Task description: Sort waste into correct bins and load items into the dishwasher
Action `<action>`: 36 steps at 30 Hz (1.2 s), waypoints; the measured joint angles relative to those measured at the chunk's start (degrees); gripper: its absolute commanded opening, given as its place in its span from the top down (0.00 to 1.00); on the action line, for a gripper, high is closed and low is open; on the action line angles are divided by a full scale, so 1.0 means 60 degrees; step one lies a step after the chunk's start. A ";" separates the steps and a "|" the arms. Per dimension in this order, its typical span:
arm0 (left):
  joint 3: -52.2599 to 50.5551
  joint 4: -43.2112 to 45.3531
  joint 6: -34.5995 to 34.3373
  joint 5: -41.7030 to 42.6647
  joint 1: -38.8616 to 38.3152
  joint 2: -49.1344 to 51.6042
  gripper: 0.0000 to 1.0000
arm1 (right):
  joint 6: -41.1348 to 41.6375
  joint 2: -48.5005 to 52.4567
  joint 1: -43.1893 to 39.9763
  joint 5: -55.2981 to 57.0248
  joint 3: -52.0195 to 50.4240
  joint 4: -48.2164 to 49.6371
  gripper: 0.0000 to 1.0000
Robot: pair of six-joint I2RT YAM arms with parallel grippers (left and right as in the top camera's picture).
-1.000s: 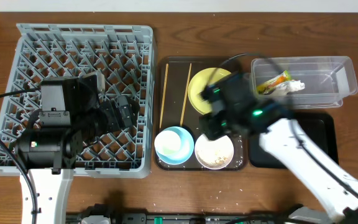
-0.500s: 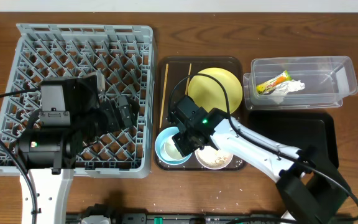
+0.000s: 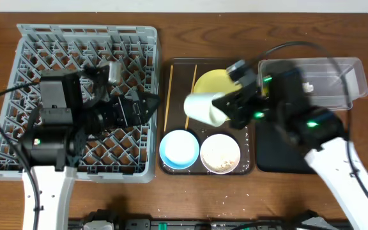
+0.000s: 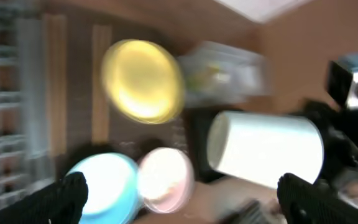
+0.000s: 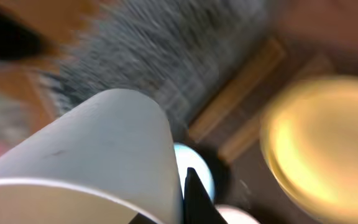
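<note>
The white cup (image 3: 202,107) I am holding is looking smooth and matt, like plastic. The dish rack (image 3: 88,30) is showing dull grey plastic, the tub (image 3: 347,83) is glinting as clear glossy plastic, the chopsticks (image 3: 169,96) are showing bare pale wood, and the surface (image 3: 171,198) is showing brown wood grain.

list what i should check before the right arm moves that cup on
1. Grip of right tool on white cup: ok, held sideways above the brown tray.
2. Opening of left tool: ok, fingers wide apart.
3. Cup empty: cannot tell, blurred.
4. Way to the dish rack: not ok, left tool sits over its near edge.
5. Emptying of white bowl: not ok, scraps inside.
</note>
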 measured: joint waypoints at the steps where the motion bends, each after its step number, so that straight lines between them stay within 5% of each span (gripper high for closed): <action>1: 0.0004 0.0200 0.0004 0.0488 -0.0004 0.0069 0.02 | -0.0160 -0.0073 -0.0186 -0.0769 0.0000 0.0255 0.99; 6: 0.0004 0.0612 -0.0004 0.3322 -0.0025 0.0463 0.02 | -0.0492 -0.0113 -0.0055 -0.3876 -0.0004 0.1486 0.99; 11: 0.0004 0.0710 -0.0004 0.5147 -0.0597 0.0484 0.06 | -0.0109 -0.0109 0.0481 -0.3774 -0.0004 0.2306 0.99; 14: 0.0004 0.0780 0.0029 0.5712 -0.0903 0.0484 0.20 | 0.0069 -0.0073 0.0674 -0.3544 -0.0007 0.2543 0.99; 21: 0.0000 0.0790 0.0036 0.5872 -0.1264 0.0557 0.31 | 0.0459 -0.0062 0.0889 -0.3537 -0.0004 0.3016 0.99; 22: 0.0000 0.0801 0.0047 0.5898 -0.1264 0.0557 0.34 | 0.0510 -0.0062 0.0885 -0.3570 -0.0004 0.3049 0.94; 24: 0.0000 0.0816 0.0036 0.5952 -0.1264 0.0557 0.38 | 0.0546 -0.0062 0.0889 -0.3574 -0.0004 0.3075 0.67; 28: 0.0015 0.0495 -0.0004 0.5373 -0.1526 0.0550 0.38 | 0.0590 0.0055 0.0958 -0.2965 -0.0004 0.2962 0.52; 36: 0.0044 -0.2619 -0.0018 0.0058 -0.0149 -0.0215 0.38 | 0.0612 0.0044 -0.0018 -0.0018 -0.0007 0.0208 0.50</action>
